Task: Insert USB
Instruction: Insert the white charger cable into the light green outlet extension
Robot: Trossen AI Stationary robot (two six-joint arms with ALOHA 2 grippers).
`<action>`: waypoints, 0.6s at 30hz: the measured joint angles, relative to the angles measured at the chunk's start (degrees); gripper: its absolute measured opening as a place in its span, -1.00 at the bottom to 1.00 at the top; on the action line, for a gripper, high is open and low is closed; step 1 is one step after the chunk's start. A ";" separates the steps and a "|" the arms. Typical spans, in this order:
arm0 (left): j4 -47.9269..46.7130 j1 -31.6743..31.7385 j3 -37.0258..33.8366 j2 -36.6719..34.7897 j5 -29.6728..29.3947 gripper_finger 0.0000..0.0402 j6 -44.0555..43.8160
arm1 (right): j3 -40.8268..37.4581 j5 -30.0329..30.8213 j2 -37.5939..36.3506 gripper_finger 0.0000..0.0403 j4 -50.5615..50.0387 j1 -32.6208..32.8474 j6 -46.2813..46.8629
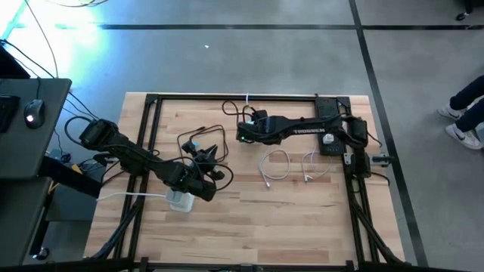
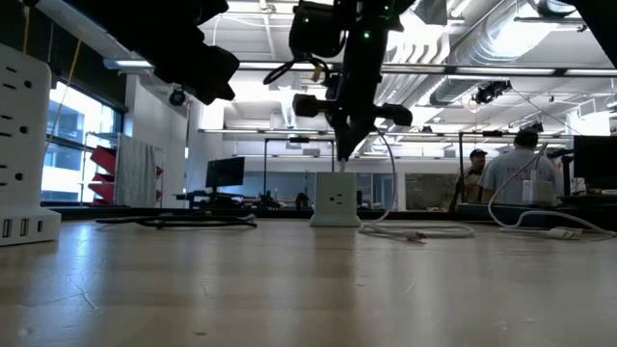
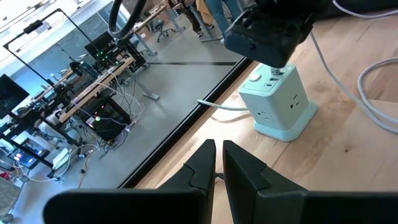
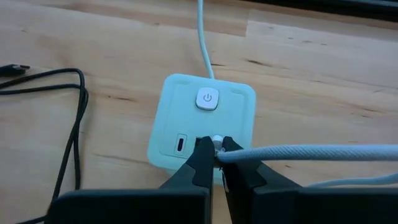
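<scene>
The right tool (image 4: 213, 151) is seen clamped shut on the plug end of a white braided cable (image 4: 311, 154), pressed down at the top face of a pale power cube (image 4: 180, 99). On that face, a power button (image 4: 207, 99) lies just beyond the fingertips and a small port (image 4: 179, 144) beside them. The cube rests on the wooden worktop (image 4: 323, 68), a black cable (image 4: 74, 124) nearby. The left tool (image 3: 217, 155) is closed on nothing, well apart.
</scene>
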 joint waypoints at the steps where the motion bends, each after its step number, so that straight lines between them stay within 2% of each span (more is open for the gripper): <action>1: -0.01 -0.01 0.00 0.00 0.02 -0.95 0.00 | -0.02 -0.16 -0.31 -1.00 -0.12 -0.22 -0.55; 18: 0.03 0.02 -0.02 0.00 0.07 -0.95 -0.13 | -1.02 -7.46 -2.02 -1.00 3.75 -3.13 -3.06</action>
